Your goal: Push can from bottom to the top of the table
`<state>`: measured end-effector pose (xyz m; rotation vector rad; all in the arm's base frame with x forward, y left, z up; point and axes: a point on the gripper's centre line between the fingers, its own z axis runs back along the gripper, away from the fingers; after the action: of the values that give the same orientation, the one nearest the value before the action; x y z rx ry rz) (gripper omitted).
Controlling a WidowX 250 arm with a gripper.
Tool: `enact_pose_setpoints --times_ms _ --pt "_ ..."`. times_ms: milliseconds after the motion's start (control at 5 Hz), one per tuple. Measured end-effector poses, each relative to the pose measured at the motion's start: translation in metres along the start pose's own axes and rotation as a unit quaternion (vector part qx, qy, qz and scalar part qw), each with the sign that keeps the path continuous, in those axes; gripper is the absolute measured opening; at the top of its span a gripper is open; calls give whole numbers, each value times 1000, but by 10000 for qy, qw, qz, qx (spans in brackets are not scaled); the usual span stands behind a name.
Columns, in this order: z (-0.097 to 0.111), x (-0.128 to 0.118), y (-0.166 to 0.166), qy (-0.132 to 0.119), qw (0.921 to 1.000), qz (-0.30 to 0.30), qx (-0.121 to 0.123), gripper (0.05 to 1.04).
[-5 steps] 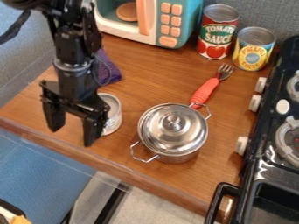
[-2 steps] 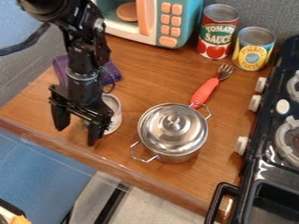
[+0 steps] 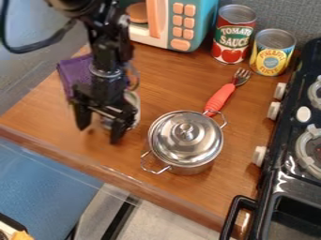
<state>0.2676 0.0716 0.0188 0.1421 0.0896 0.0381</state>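
The black gripper (image 3: 99, 134) hangs low over the left part of the wooden table (image 3: 182, 190), its two fingers apart and pointing down. Directly behind it stands a silver-grey can (image 3: 134, 102), largely covered by the gripper. Part of the can's rim and side shows to the right of the gripper, and a little shows between the fingers. Whether the fingers touch the can is hidden.
Right of the can sits a lidded metal pot (image 3: 186, 140), with a red-handled fork (image 3: 219, 98) behind it. A purple cloth (image 3: 74, 77) lies left. Toy microwave (image 3: 182, 23), tomato can (image 3: 233, 35) and yellow can (image 3: 272, 52) line the back; a stove (image 3: 294, 173) is right.
The gripper has moved right and toward the back of the table. The can has shifted the same way, away from the front edge. More of the purple cloth shows.
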Motion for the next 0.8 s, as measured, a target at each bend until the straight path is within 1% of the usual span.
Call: enact_pose_setpoints --times_ms 200,400,600,800 --pt "9 28 -11 -148 9997 -34 -188 999" --pt "19 59 -21 -379 9986 -87 -365 999" --pt "23 83 -27 -479 9976 -61 -499 999" --pt "27 95 -25 -559 9974 -14 -447 999"
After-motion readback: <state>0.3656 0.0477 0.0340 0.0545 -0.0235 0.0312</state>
